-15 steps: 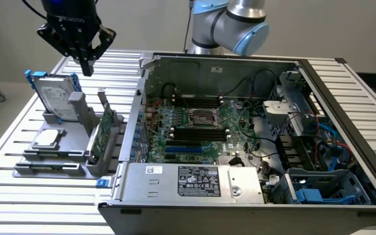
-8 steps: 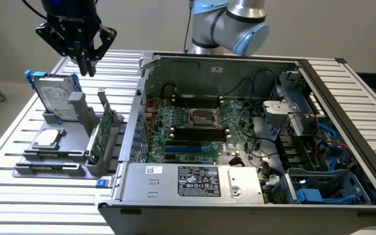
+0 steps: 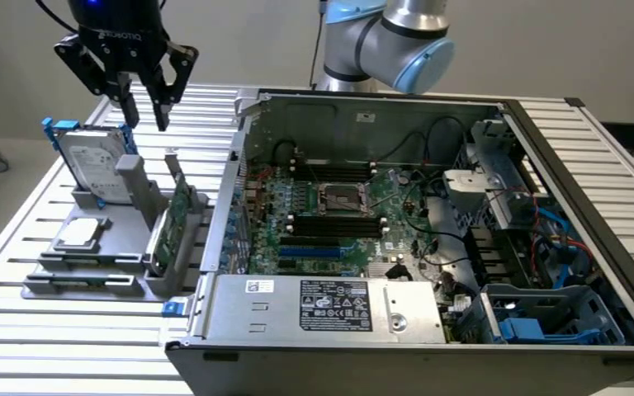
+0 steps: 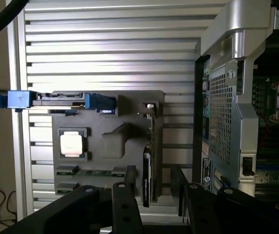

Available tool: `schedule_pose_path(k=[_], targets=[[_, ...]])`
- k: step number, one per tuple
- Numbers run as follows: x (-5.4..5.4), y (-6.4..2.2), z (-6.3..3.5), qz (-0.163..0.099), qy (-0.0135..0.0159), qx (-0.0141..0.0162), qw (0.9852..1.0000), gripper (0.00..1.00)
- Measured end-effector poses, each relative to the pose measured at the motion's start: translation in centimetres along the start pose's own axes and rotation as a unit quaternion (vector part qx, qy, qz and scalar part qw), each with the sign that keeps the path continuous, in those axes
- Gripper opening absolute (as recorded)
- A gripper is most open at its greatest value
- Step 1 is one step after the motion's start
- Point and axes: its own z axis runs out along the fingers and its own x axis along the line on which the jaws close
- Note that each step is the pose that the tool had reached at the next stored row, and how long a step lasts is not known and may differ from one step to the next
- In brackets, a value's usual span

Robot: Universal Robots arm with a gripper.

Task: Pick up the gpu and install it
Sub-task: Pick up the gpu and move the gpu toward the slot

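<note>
While its fingers (image 3: 164, 103) stand apart and empty, gripper (image 3: 148, 122) hangs above grey holder tray (image 3: 75, 285).
gpu (image 3: 174, 221) upright on edge in tray slot, green board face showing; slatted metal table (image 3: 63, 338), open PC case (image 3: 405, 360) beside, pale wall (image 3: 251, 41).

Bright, soft, even light in the exterior view, no obvious single source. Gentle sheen on the slatted table (image 3: 30, 330), just a faint shadow around the grey tray (image 3: 86, 285) by the table edge on the exterior view's left. Murkier inside the computer case (image 3: 405, 367), darkest at its far right end. Black gripper (image 3: 148, 122) dark against the pale wall. Wrist view dimmer and way more contrasty: glare on the slats, silver chip (image 4: 72, 145) blown out white, hot highlight on the case's metal corner, inside sunk in shadow.
</note>
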Motion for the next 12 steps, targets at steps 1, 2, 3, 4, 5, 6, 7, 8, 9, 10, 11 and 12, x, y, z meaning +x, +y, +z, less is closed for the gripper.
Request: schedule_pose_path(k=[1, 2, 3, 4, 5, 6, 7, 8, 9, 10, 11, 12], targets=[[0.1, -0.02, 0.18, 0.000, 0.0000, 0.0004, 1.0000, 0.42], [0.2, -0.05, 0.35, 0.000, 0.0000, 0.0007, 1.0000, 0.42], [0.3, -0.10, 0.54, 0.000, 0.0000, 0.0009, 1.0000, 0.42], [0.4, -0.14, 0.73, 0.000, 0.0000, 0.0010, 1.0000, 0.42], [0.6, -0.18, 0.92, 0.000, 0.0000, 0.0011, 1.0000, 0.42], [0.7, -0.23, 1.12, 0.000, 0.0000, 0.0011, 1.0000, 0.42], [0.7, -0.30, 1.30, 0.000, 0.0000, 0.0011, 1.0000, 0.42], [0.7, -0.38, 1.47, 0.000, 0.0000, 0.0011, 1.0000, 0.42], [0.7, -0.47, 1.65, 0.000, 0.0000, 0.0011, 1.0000, 0.42], [0.7, -0.61, 1.82, 0.000, 0.0001, 0.0012, 1.0000, 0.42], [0.7, -0.78, 2.01, 0.000, 0.0001, 0.0012, 1.0000, 0.42], [0.7, -0.96, 2.20, 0.000, 0.0000, 0.0011, 1.0000, 0.42]])
